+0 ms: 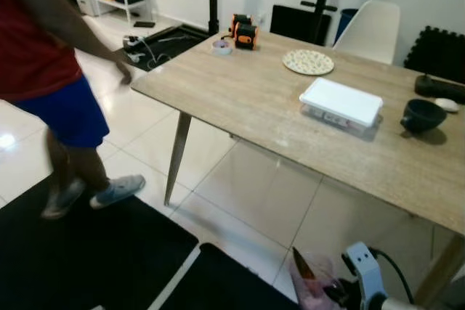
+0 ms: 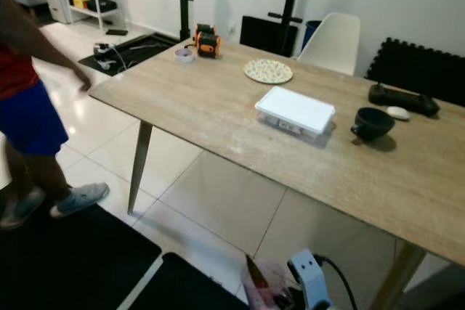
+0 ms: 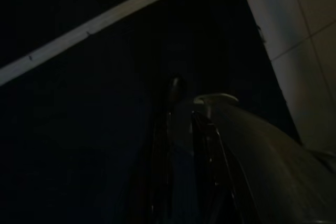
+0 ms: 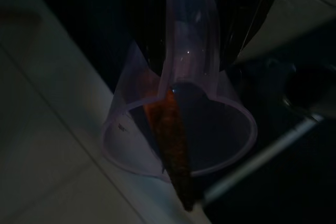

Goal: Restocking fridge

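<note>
- A clear pink plastic container [image 4: 178, 129] is held by the right gripper [image 1: 330, 288] at the near right of the scene, low and in front of the robot; a long brownish-orange item [image 4: 173, 145], perhaps a carrot, is standing slanted inside it.
- In the right wrist view, the jaws are seen closed on a tab or wall of the container, which hangs below them with its open mouth turned away from the wrist.
- The long axis of the orange item runs roughly along the line of the jaws, with its tip reaching past the container's rim.
- The left gripper [image 3: 178, 145] is seen over a black mat [image 1: 87, 259] in a very dark picture; whether its jaws are wide or narrow cannot be told.
- On the desk [image 1: 247, 99], farther away and to the right, a white-lidded box [image 1: 341, 103] is lying, with a dark bowl [image 1: 423, 115] just to its right and a round patterned mat [image 1: 308, 62] beyond it.
- An orange and black device [image 1: 243, 32] is placed at the far left corner of the desk.
- A person [image 1: 51, 70] in a red top and blue shorts is walking at the left, near that end of the desk.
- No fridge can be made out, so it is judged that the held container must be carried on, and the right arm is the one already loaded.
- It is judged that the container should be kept upright, as the orange item could slide out.
</note>
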{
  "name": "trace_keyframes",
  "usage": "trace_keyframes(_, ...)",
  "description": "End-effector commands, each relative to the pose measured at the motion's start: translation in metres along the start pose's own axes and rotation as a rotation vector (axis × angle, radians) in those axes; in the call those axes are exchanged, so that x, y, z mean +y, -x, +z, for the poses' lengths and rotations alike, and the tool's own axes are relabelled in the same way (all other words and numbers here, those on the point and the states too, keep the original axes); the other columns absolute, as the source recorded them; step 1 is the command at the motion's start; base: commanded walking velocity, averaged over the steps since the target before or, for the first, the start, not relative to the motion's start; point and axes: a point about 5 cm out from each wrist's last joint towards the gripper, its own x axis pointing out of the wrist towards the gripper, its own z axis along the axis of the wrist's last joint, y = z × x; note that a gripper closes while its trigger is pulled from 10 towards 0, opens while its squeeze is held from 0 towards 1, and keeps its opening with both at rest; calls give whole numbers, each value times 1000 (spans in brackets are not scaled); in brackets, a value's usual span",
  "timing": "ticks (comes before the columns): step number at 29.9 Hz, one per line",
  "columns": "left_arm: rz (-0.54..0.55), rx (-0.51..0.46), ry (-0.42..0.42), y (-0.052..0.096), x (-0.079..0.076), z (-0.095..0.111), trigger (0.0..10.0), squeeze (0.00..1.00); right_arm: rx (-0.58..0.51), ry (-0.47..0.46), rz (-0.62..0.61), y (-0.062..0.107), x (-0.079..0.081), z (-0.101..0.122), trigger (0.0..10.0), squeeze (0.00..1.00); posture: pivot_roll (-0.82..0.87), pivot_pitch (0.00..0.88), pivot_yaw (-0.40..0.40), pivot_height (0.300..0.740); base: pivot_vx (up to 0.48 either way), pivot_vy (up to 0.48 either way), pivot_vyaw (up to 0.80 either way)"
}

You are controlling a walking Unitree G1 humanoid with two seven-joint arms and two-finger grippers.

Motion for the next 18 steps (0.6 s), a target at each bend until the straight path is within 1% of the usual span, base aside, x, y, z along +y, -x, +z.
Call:
trace_keyframes(1, -2, 27, 3, 1, -2, -9, 10000, 0, 26, -23, -64, 4, -7, -5, 10000, 0, -36, 0, -47, 740, -326, 0, 0)
trace_keyframes(3, -4, 29, 2, 1, -3, -9, 10000, 0, 72, -57, -96, 6, -7, -16, 10000, 0, -36, 0, -47, 740, -328, 0, 0)
trace_keyframes(7, -10, 35, 3, -1, -7, -12, 10000, 0, 117, -118, -117, 10, -2, -33, 10000, 0, -41, 0, -51, 740, -325, 0, 0)
trace_keyframes(10, -12, 37, 3, -1, -8, -13, 10000, 0, 128, -129, -127, 11, -1, -37, 10000, 0, -41, 0, -51, 740, -326, 0, 0)
trace_keyframes(12, -17, 44, 1, -1, -10, -15, 10000, 0, 147, -166, -149, 12, 1, -44, 10000, 0, -53, 0, -50, 740, -319, 0, 0)
trace_keyframes(14, -17, 45, 0, -1, -11, -15, 10000, 0, 162, -165, -157, 13, 1, -47, 10000, 0, -54, 0, -52, 740, -302, 0, 0)
trace_keyframes(16, -18, 46, 0, -1, -11, -15, 10000, 0, 174, -176, -159, 13, 2, -49, 10000, 0, -54, 0, -52, 740, -247, 0, -788)
trace_keyframes(18, -14, 53, -20, -1, -11, -15, 10000, 0, 205, -174, -170, 14, 4, -55, 10000, 0, -54, 0, -54, 740, 0, 0, -788)
